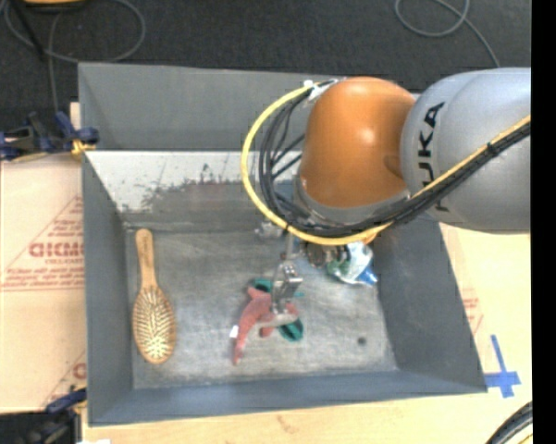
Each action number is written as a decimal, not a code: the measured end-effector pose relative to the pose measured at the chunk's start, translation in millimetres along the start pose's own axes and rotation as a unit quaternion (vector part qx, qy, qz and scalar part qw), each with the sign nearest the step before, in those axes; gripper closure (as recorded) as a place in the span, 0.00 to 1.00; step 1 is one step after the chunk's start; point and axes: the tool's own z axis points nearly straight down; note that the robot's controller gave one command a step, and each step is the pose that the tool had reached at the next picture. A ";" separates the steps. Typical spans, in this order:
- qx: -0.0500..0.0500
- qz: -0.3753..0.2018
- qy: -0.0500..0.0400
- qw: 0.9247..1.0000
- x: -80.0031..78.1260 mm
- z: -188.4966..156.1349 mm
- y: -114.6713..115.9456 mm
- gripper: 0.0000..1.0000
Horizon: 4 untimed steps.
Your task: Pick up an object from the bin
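Observation:
My gripper [286, 289] hangs low over the middle of the bin floor, coming down from under the orange cover. Directly below and touching it in the view lies a long red-pink thing [250, 320], stretched from the gripper towards the front left, with a small white tag on its left side. A small teal piece [292, 330] sits against its right side, just under the gripper. Whether the red thing is gripped cannot be made out. A crumpled white, green and blue thing [354, 265] lies to the right of the gripper, partly hidden by the arm.
A wooden hairbrush [153, 313] lies along the left side of the bin, handle pointing to the back wall. The arm and its cables cover the back right part of the bin.

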 end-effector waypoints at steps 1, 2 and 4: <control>0.000 -0.042 0.001 0.999 13.1 60.0 1.0 0.00; -0.001 -0.081 0.002 0.997 7.9 146.1 -16.5 1.00; -0.001 -0.107 0.006 0.994 3.9 135.6 -18.0 1.00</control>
